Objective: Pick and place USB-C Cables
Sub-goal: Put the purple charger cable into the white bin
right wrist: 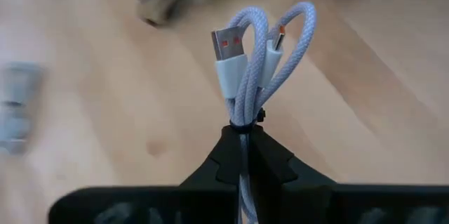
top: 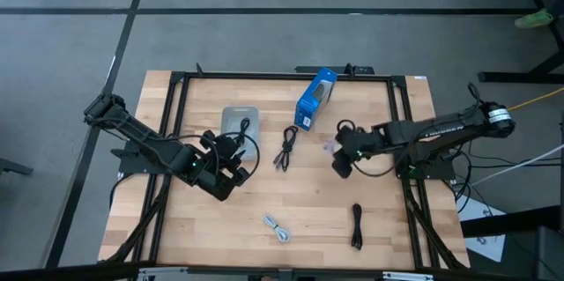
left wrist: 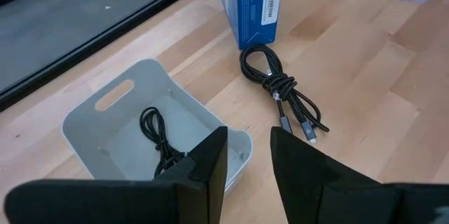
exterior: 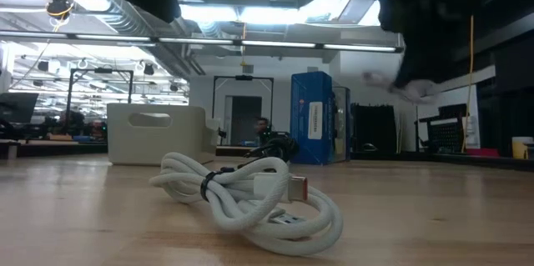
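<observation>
Right gripper (right wrist: 247, 140) pinching white USB-C cable (right wrist: 256, 62), held aloft right of the blue box (top: 315, 99).

Grey bin (top: 238, 121) well left of the blue box, beside the left gripper (left wrist: 247, 155), spread and empty; bundle's long axis in line with the fingers.

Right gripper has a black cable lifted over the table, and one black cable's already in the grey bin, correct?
Not quite: the cable in the right gripper is light grey, not black, as the right wrist view shows. One black cable does lie in the grey bin.
</observation>
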